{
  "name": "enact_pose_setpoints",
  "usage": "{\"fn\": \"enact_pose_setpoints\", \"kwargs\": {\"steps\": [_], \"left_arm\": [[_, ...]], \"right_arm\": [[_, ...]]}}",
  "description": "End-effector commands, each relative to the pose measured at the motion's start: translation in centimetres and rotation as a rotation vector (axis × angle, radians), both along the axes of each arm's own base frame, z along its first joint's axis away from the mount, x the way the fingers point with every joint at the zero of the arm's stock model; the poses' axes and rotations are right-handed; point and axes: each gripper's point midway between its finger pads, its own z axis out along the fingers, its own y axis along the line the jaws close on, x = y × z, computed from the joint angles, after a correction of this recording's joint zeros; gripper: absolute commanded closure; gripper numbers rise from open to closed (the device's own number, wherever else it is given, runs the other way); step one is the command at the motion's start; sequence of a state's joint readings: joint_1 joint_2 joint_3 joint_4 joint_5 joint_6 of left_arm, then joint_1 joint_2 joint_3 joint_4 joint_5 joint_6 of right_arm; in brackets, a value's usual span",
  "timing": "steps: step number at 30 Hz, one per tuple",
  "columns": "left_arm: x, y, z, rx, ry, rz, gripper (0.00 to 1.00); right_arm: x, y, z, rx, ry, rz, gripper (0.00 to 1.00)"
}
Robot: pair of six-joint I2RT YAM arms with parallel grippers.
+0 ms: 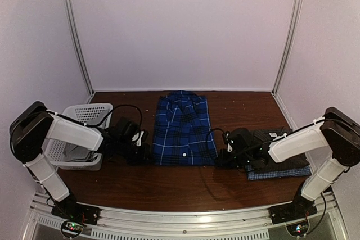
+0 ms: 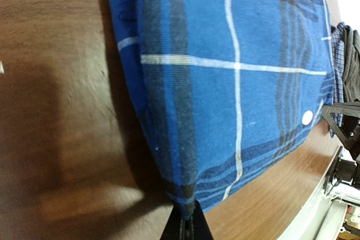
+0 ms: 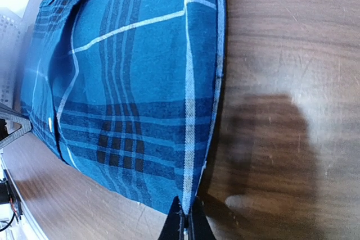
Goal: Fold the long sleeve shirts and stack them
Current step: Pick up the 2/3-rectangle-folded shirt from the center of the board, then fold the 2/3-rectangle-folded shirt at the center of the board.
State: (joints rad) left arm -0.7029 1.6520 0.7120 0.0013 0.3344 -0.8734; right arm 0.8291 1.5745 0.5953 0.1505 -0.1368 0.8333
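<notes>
Left claw (image 2: 185, 227) and right claw (image 3: 183, 226) are clamped on near corners of the royal-blue plaid cloth shirt (image 1: 181, 130); lift both level toward the collar (image 1: 181, 96).

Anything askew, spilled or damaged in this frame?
Nothing stands out. The royal-blue plaid cloth shirt lies flat and folded mid-table, with the left claw and right claw pinching its near corners. The dark grey checked shirt sits on the pale blue checked shirt at right, edges slightly offset. The white plastic mesh basket stands upright.
</notes>
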Motion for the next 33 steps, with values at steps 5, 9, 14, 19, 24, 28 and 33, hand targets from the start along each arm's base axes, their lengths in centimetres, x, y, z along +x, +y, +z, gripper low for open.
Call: {"fn": "enact_pose_setpoints", "kwargs": {"steps": [5,9,14,19,24,28,33], "left_arm": [[-3.4,2.1,2.3,0.034,-0.018,-0.029,1.0],[-5.9,3.7,2.9,0.062,-0.023,-0.031,1.0],[-9.0,5.7,3.1,0.104,-0.019,-0.022,1.0],[-10.0,6.4,5.2,0.086,-0.055,-0.016,1.0],[-9.1,5.9,8.6,0.077,-0.116,-0.03,1.0],[-7.1,4.9,12.1,0.098,-0.186,-0.063,1.0],[0.2,3.9,14.5,0.089,-0.224,-0.095,1.0]], "right_arm": [[-3.8,-0.6,0.8,0.003,0.016,0.05,1.0],[-6.0,-0.9,2.2,0.03,0.01,0.055,1.0],[-8.6,-1.0,4.5,0.081,-0.005,0.061,1.0],[-10.0,-0.1,6.6,0.131,-0.021,0.086,1.0],[-9.5,1.4,9.7,0.146,-0.07,0.109,1.0],[-6.7,2.0,13.7,0.149,-0.17,0.072,1.0],[0.8,2.8,17.2,0.222,-0.23,0.051,1.0]]}}
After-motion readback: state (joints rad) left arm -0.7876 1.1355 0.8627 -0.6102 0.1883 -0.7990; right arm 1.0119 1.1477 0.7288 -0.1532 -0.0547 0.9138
